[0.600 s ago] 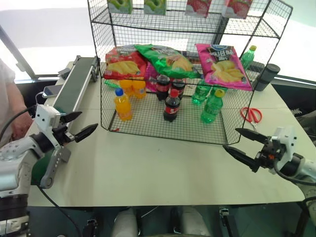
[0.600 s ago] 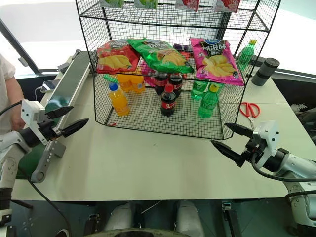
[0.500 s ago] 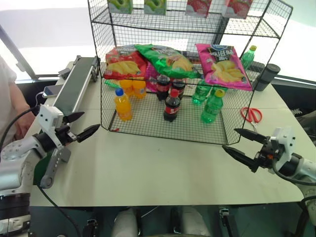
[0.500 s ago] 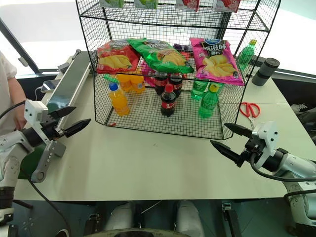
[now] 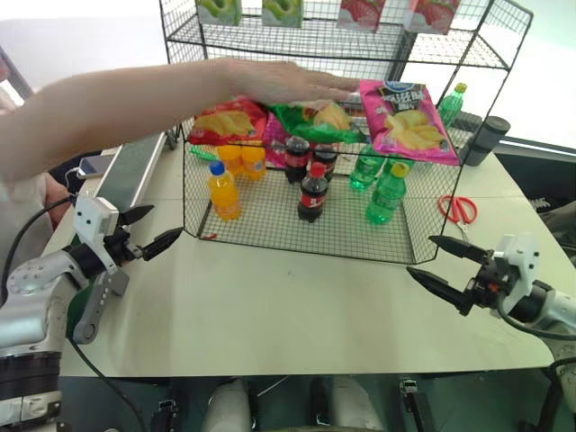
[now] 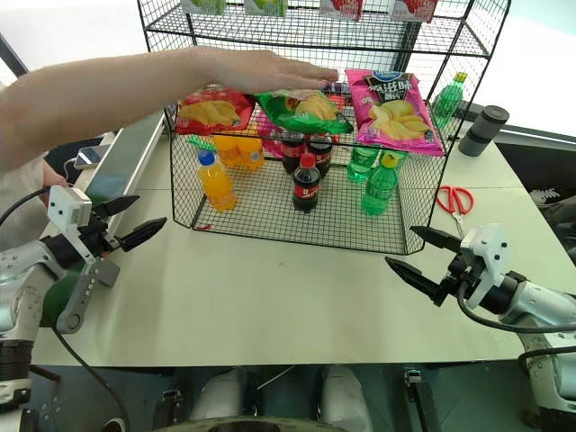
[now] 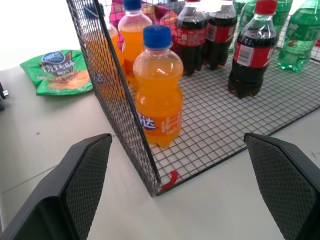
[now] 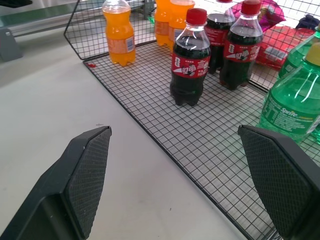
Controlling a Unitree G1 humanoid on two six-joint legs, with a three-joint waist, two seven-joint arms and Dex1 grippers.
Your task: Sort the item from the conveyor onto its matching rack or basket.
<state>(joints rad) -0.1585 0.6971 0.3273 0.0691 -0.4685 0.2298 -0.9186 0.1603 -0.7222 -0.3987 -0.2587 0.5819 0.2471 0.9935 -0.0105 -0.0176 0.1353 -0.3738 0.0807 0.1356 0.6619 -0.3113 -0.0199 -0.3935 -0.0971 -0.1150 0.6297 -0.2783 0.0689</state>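
Left eye view gave you the pink chip bag (image 5: 402, 118) lying on the middle tier of the black wire rack (image 5: 351, 40), at 1 o'clock from the table's middle, with the green chip bag (image 5: 310, 117) and red chip bag (image 5: 225, 121) beside it toward 11 o'clock. A person's arm (image 5: 162, 99) stretched across from 9 o'clock, the hand (image 5: 292, 83) spread over the green bag. The conveyor (image 5: 135, 166) ran along the table's edge at 10 o'clock. Your left gripper (image 5: 144, 229) hovered at 8 o'clock, jaws spread wide and holding nothing. Your right gripper (image 5: 441, 265) hung at 4 o'clock, jaws equally wide, also empty. Scissors (image 5: 461, 209) lay at 3 o'clock.
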